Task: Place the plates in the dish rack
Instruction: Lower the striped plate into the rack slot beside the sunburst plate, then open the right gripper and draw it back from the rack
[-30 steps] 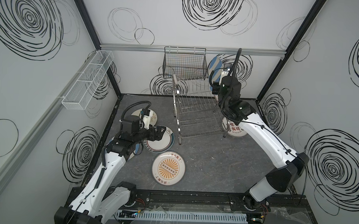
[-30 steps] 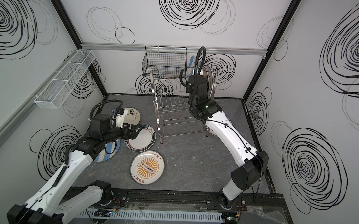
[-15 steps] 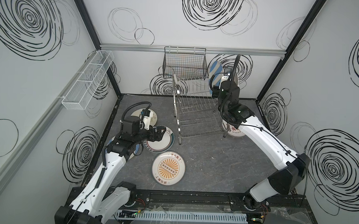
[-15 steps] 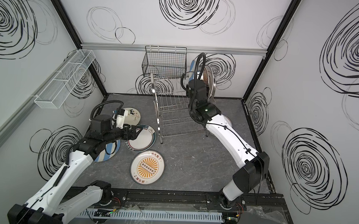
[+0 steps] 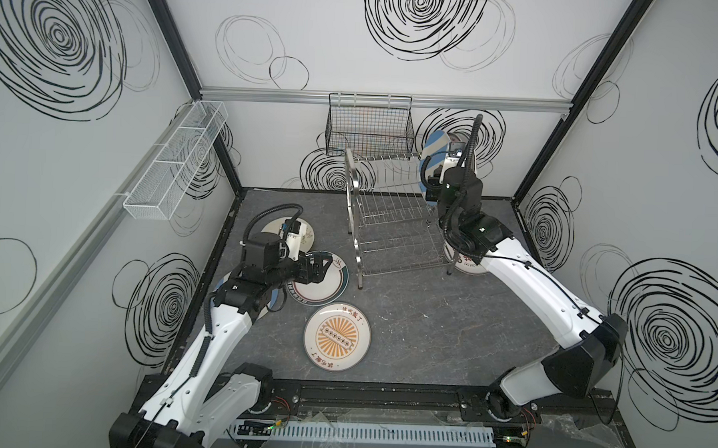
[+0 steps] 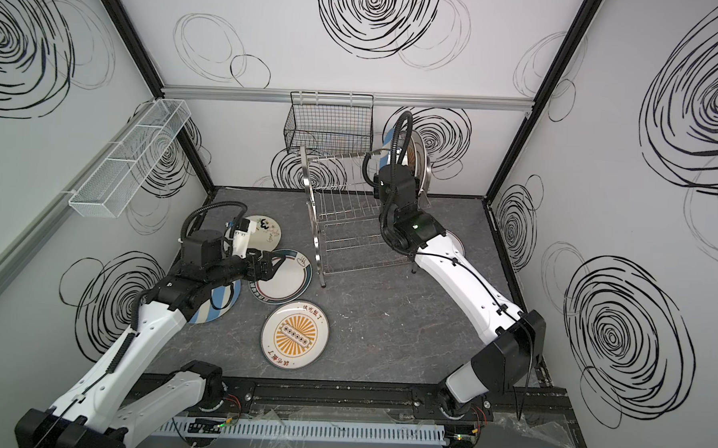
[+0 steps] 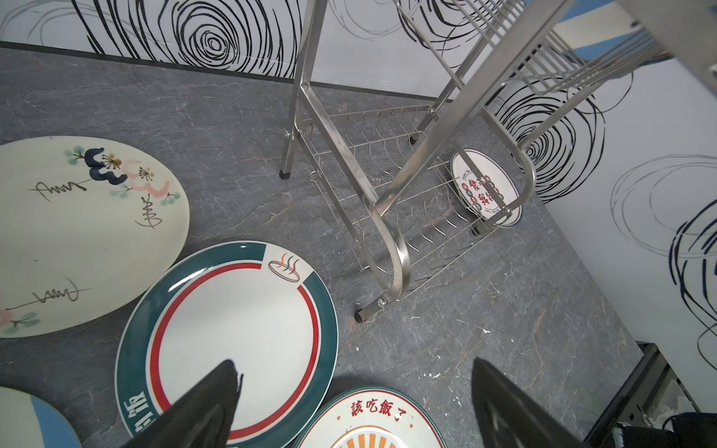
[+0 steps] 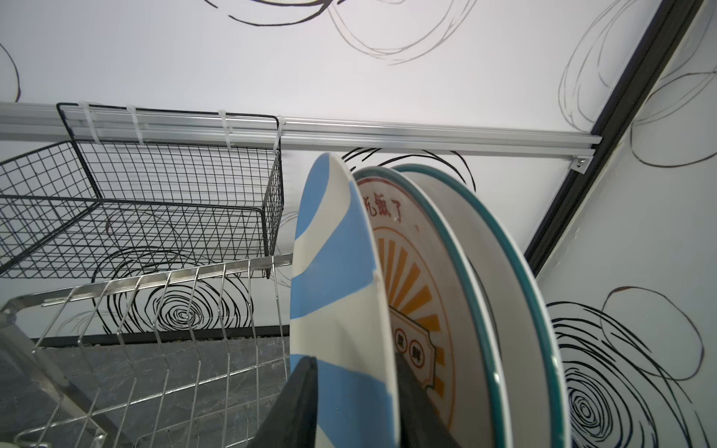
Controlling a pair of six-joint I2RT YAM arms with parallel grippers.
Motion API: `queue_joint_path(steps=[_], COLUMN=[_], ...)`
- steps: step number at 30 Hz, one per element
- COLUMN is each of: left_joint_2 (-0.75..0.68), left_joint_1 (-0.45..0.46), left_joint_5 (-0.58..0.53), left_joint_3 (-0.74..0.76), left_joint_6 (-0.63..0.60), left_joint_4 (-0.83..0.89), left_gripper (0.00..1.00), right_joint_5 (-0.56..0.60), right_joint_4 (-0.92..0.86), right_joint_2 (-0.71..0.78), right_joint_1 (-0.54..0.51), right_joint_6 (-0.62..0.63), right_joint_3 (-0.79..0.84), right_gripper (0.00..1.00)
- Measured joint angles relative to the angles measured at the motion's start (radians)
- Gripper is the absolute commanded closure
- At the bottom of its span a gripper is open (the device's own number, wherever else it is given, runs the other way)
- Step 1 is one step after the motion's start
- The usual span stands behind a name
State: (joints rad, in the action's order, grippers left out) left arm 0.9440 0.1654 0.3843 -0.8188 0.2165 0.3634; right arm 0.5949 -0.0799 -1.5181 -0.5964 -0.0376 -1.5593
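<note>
The steel dish rack (image 5: pixel 391 218) (image 6: pixel 349 216) stands at the back. At its right end three plates stand upright: a blue-striped plate (image 8: pixel 333 271) (image 5: pixel 433 153), an orange sunburst plate (image 8: pixel 411 279) and a teal-rimmed plate (image 8: pixel 485 271). My right gripper (image 8: pixel 355 357) is open, its fingers on either side of the blue-striped plate's rim. On the table lie a sunburst plate (image 5: pixel 338 336) (image 7: pixel 372 422), a teal-and-red-rimmed plate (image 5: pixel 330 282) (image 7: pixel 240 322), a floral plate (image 6: pixel 265 229) (image 7: pixel 77 232) and a blue-striped plate (image 6: pixel 216 306). My left gripper (image 5: pixel 320 269) (image 7: pixel 355 364) hovers open over the teal-and-red rim.
A plate with red characters (image 5: pixel 468 263) (image 7: pixel 485 186) lies by the rack's right legs, under my right arm. A black wire basket (image 5: pixel 369 130) hangs on the back wall above the rack. A white mesh tray (image 5: pixel 177 163) is fixed to the left wall.
My right arm has shifted a little at the rack's right end and its jaws have parted from the blue-striped plate, which now stands in the rack. The left arm has not moved.
</note>
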Motion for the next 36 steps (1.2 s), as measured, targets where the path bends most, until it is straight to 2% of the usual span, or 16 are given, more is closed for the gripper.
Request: queue_joint_path(steps=[4, 13, 19, 27, 30, 33, 36], left_joint_2=[-0.006, -0.010, -0.009, -0.009, -0.007, -0.001, 0.006], left_joint_1=[0.000, 0.000, 0.000, 0.000, 0.000, 0.000, 0.000], left_joint_5=[0.001, 0.001, 0.001, 0.003, 0.009, 0.018, 0.022], left_joint_3=[0.003, 0.004, 0.003, 0.003, 0.003, 0.003, 0.003], left_joint_6=[0.000, 0.000, 0.001, 0.005, 0.010, 0.013, 0.016], left_joint_4=[0.000, 0.000, 0.000, -0.004, -0.017, -0.028, -0.030], left_gripper=[0.04, 0.04, 0.04, 0.04, 0.04, 0.04, 0.04], right_joint_5=[0.000, 0.021, -0.015, -0.084, -0.081, -0.067, -0.061], right_joint_4=[-0.010, -0.083, -0.142, -0.290, -0.336, -0.391, -0.438], right_joint_2=[0.000, 0.018, 0.071, 0.266, 0.388, 0.519, 0.614], right_joint_1=[-0.016, -0.031, -0.031, -0.022, -0.009, 0.015, 0.058], right_joint_6=[0.003, 0.015, 0.013, -0.051, -0.109, -0.185, -0.251], right_joint_3=[-0.003, -0.048, -0.094, -0.098, 0.003, 0.158, 0.301], right_gripper=[0.52, 0.23, 0.22, 0.18, 0.20, 0.30, 0.32])
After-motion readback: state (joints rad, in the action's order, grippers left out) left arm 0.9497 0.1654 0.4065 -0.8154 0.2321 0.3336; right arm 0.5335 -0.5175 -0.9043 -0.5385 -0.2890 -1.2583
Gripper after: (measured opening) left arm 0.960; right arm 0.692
